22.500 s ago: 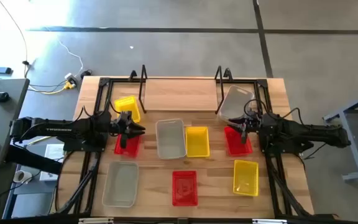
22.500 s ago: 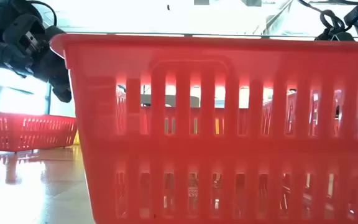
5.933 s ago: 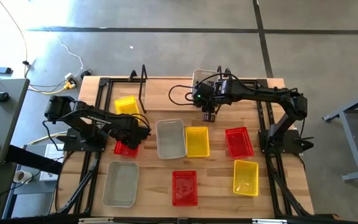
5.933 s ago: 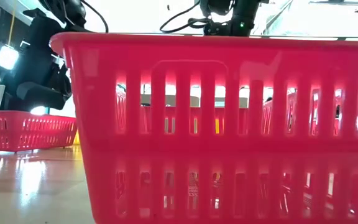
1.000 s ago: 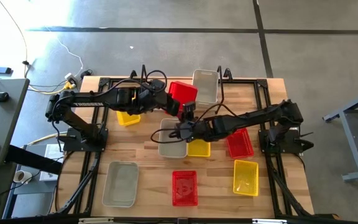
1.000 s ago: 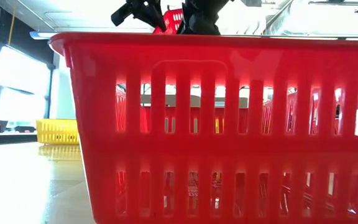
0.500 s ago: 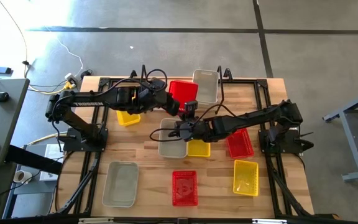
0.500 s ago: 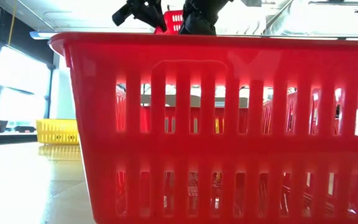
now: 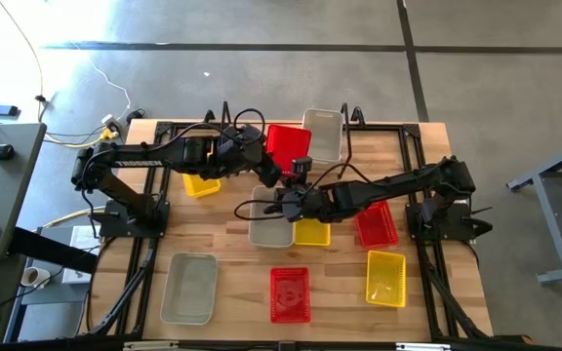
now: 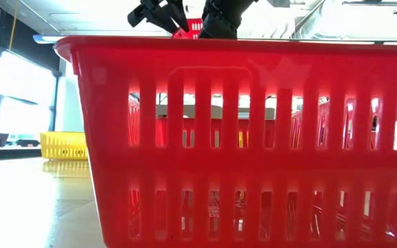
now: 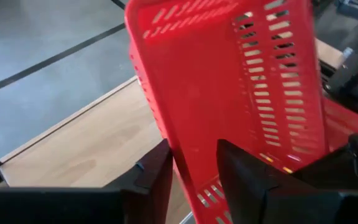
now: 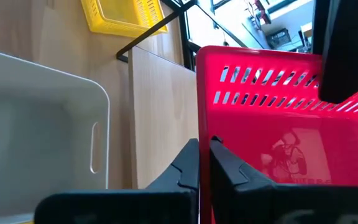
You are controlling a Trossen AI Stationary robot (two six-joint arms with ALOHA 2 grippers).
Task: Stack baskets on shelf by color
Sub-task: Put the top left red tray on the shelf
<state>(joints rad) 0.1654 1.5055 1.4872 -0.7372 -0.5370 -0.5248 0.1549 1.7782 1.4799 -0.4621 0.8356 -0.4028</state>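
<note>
A red basket (image 9: 289, 147) hangs tilted above the table's middle, between both arms. My right gripper (image 12: 202, 146) is shut on it, reaching in from the near right (image 9: 299, 177). My left gripper (image 11: 194, 158) comes from the left (image 9: 271, 168) and stands open, one finger on either side of the basket's edge (image 11: 197, 180). The shelf (image 9: 224, 125), a wooden board with black wire ends, stands at the far edge. A grey-white basket (image 9: 322, 135) rests on its right end. My right gripper pinches the red basket's wall (image 12: 204, 121) between its two fingers, at the basket's near end. The fingers slant down toward the table's far side. The basket is lifted clear and tilted. Whether my left gripper's fingers touch the basket's edge between them, I cannot tell.
On the table lie a yellow basket (image 9: 201, 183) at the left, a grey-white basket (image 9: 267, 222) and a yellow one (image 9: 310, 232) under the right arm, and a red one (image 9: 374, 222). Near the front are grey-white (image 9: 189, 288), red (image 10: 240, 138) and yellow (image 9: 385, 278) baskets.
Both arms have moved, and the red basket is now lifted and tilted. My left gripper has turned a good deal.
</note>
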